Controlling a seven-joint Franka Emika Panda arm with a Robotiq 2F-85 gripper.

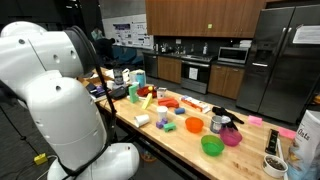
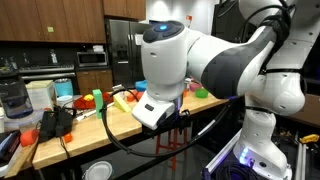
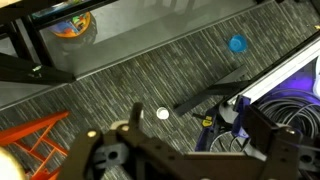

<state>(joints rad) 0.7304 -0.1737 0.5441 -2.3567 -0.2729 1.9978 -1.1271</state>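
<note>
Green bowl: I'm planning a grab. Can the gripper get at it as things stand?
Probably yes, after a swing: the gripper hangs open over carpet beside the table, but the green bowl sits near its edge with nothing above it.

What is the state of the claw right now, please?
Claw: open, holding nothing, hanging over the floor.
</note>
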